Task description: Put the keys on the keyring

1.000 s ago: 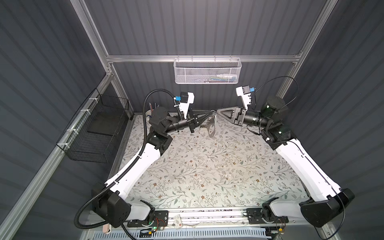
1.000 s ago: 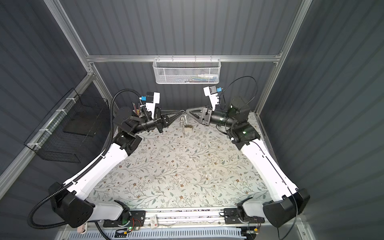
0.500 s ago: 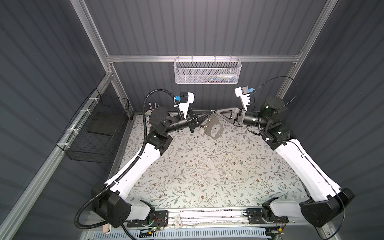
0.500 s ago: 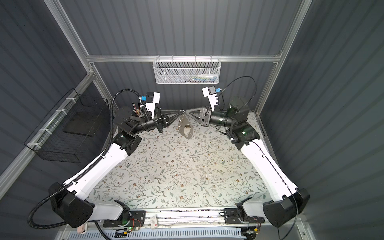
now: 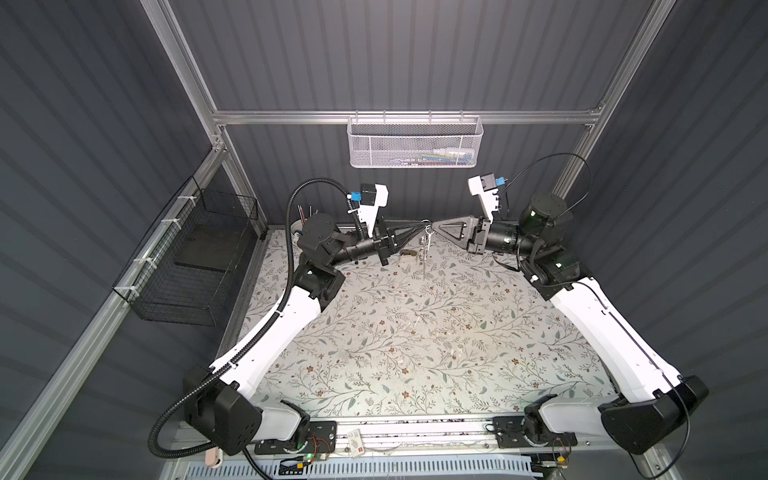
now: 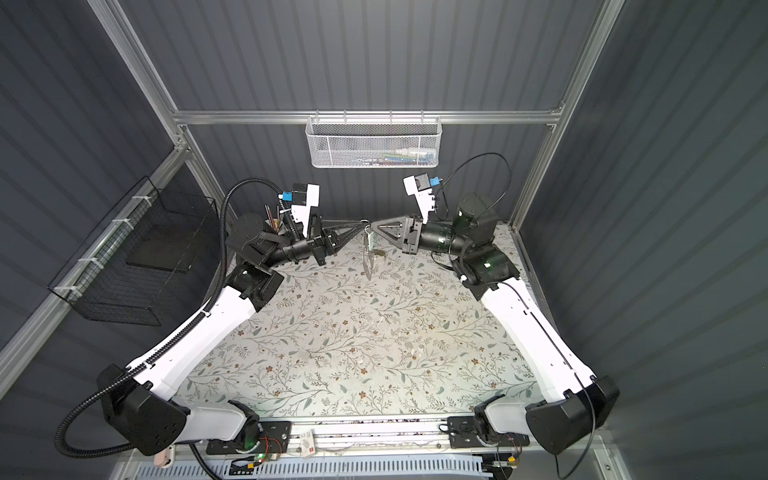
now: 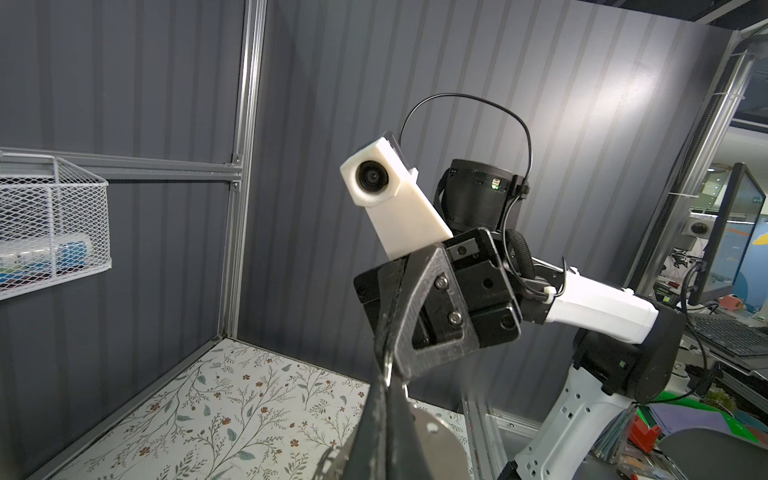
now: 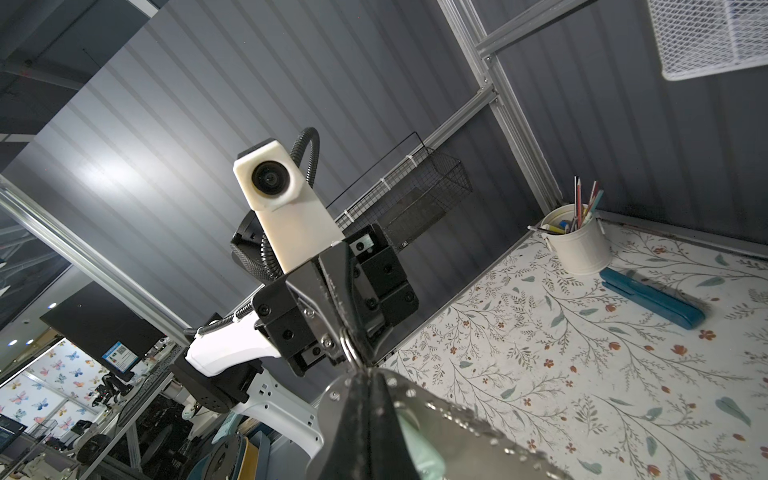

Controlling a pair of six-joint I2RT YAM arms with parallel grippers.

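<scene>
Threading stage, not finished by my read. Above the bench, my left gripper and right gripper meet tip to tip, both closed. Keyring hangs just below the tips, keys beside it. Left pinches its wire ring; what right pinches, can't tell. Whether the key is on the ring: hidden.

Brushed metal keyring, matt printed table

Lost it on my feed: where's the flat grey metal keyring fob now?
In both top views the flat grey keyring fob hangs at the back middle, just below where the left gripper and right gripper tips meet.
</scene>
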